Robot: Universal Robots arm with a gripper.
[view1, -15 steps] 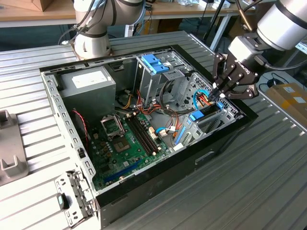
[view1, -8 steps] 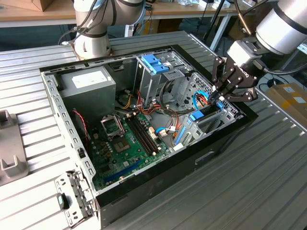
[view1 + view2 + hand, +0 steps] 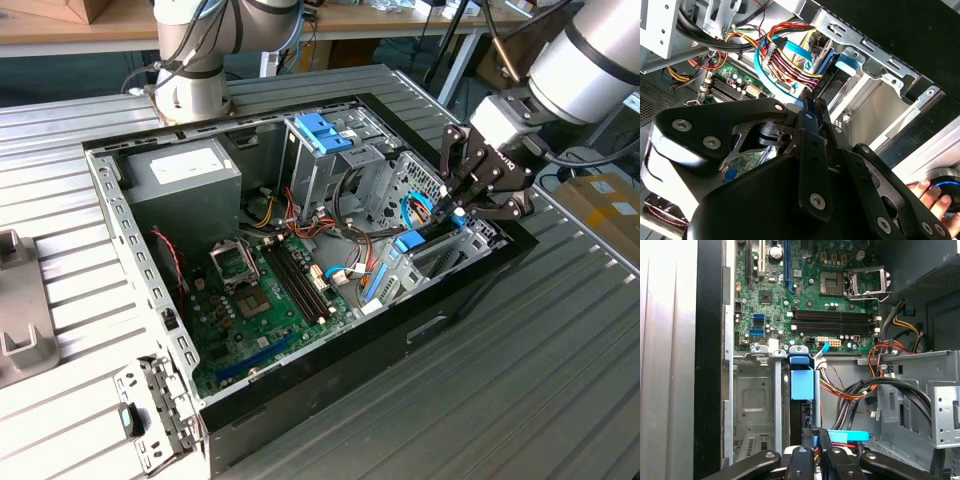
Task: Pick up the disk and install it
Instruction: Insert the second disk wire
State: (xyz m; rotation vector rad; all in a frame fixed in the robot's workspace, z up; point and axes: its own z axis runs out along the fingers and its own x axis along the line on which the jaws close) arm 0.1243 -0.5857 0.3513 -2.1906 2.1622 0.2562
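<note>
At case edge, over drive bay: gripper [image 3: 462, 203], fingers pressed together on blue rail end of disk [image 3: 801, 385]. Disk stood upright in bay slot beside motherboard [image 3: 805, 295] (cables [image 3: 785, 65] close by). Judged mostly installed; final seating and release seemingly left.

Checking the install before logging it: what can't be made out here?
- Disk: first wrist view, sides hidden by the drive bay walls.
- Disk's seating: exterior view, claw covers it.
- Hand: second wrist view, cut off by the edge.
</note>
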